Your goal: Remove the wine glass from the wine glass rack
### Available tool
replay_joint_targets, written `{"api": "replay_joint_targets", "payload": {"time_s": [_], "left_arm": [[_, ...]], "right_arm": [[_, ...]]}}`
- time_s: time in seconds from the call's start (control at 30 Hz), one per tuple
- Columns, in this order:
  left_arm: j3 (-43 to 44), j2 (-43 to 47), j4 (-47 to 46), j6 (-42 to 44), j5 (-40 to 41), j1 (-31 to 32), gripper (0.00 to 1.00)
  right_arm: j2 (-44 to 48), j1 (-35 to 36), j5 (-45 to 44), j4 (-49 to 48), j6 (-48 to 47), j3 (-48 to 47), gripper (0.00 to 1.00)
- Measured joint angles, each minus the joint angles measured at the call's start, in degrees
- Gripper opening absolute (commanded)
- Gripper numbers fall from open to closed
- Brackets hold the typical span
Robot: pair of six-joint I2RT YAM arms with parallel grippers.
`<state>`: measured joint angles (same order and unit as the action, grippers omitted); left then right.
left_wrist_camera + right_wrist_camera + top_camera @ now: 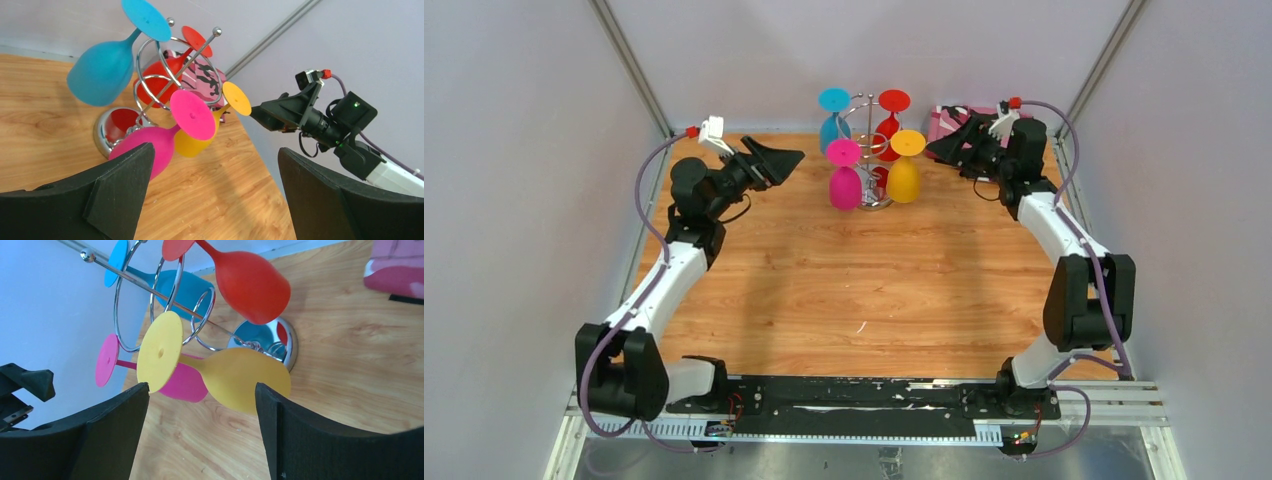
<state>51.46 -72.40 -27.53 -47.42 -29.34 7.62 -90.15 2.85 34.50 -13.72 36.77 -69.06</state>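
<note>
The chrome wine glass rack (871, 150) stands at the back middle of the table, with several coloured wine glasses hanging bowl-down: blue (834, 125), red (890, 125), pink (845, 185) and yellow (904, 178). My left gripper (784, 160) hovers open just left of the rack; in its wrist view the left gripper (215, 150) faces the pink glass (150, 145) with nothing between the fingers. My right gripper (939, 148) is open to the right of the rack. In its wrist view the right gripper (202, 387) sits right in front of the yellow glass (240, 377), not closed on it.
A pink patterned object (949, 122) lies at the back right, behind my right gripper. The rack's shiny disc base (287, 342) rests on the wood. Grey walls with metal corner posts close in the table on three sides.
</note>
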Motion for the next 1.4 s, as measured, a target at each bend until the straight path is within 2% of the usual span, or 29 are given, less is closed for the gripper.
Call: {"api": "replay_joint_targets", "payload": {"time_s": [0.1,0.4,0.6,0.77,1.13,1.2,1.4], "left_arm": [[-2.32,4.02,2.51,2.73,2.34,0.00,1.00],[-3.06,13.99,8.44,8.83,6.60,0.00,1.00],[-3.61,14.80,10.36,10.25,8.02,0.00,1.00],[-3.72,14.47,11.23,10.86,8.17,0.00,1.00],[-3.91,14.19,12.41,12.20,9.11,0.00,1.00],[-3.91,14.14,12.79,12.39,9.20,0.00,1.00],[-3.91,14.19,14.05,13.88,10.23,0.00,1.00]], "right_arm": [[-2.60,0.00,2.08,-2.16,2.69,0.00,0.78],[-5.95,-0.02,6.69,-9.46,10.67,-0.74,0.77],[-8.70,-0.02,10.38,-17.92,18.53,-1.92,0.70],[-12.24,-0.02,12.63,-22.93,23.91,-2.08,0.70],[-12.46,-0.09,11.98,-15.54,20.48,-6.34,0.71],[-12.66,-0.26,10.10,-8.94,16.90,-10.69,0.72],[-15.08,0.37,1.31,11.61,1.14,-36.22,0.73]]}}
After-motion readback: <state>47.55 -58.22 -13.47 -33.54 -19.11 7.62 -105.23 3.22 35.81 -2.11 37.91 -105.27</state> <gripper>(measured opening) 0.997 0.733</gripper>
